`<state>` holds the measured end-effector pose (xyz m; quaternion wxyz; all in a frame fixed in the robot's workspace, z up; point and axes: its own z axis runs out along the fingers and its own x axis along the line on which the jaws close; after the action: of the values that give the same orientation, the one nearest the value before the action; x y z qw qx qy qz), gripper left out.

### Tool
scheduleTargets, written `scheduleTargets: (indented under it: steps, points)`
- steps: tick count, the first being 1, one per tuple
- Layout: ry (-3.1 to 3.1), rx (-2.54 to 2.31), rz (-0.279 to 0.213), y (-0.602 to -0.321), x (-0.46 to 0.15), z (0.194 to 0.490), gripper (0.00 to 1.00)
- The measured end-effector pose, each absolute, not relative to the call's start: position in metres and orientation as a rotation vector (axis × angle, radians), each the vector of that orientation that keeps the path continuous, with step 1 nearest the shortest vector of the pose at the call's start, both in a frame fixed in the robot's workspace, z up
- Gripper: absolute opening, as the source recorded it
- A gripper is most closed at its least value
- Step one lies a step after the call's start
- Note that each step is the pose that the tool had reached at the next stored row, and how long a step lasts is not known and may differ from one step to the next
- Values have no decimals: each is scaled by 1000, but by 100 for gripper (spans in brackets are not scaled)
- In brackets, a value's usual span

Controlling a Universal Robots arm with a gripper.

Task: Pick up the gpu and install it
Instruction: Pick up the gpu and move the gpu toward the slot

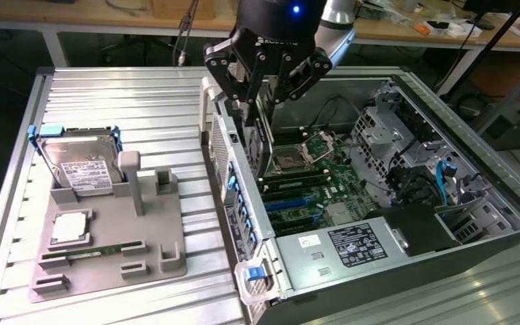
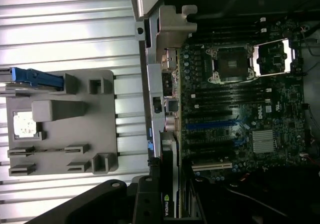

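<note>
From the exterior view, the gripper (image 1: 262,91) hangs over the open computer case (image 1: 422,277), its fingers pinching the gpu (image 1: 262,145) on edge, and the card reaches down below them toward the motherboard (image 1: 319,196). Off to the gripper's side, a grey tray (image 1: 156,237) holds a hard drive (image 1: 84,169). The wrist view adds the card's logo face (image 2: 169,201), right by the case's rear wall (image 2: 155,94), and an open processor socket (image 2: 230,64) beyond.

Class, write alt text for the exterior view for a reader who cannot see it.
The robot's black hand grips a thin dark expansion card on edge over the green motherboard of an open dark computer case. A grey plastic parts holder lies beside the case on the ribbed metal table.
</note>
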<state>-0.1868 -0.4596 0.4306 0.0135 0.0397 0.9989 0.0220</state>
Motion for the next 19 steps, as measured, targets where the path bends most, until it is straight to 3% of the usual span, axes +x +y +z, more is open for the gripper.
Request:
scheduleTargets:
  steps: [19]
  points:
    - [3111, 124, 69, -460, -163, 431, 27]
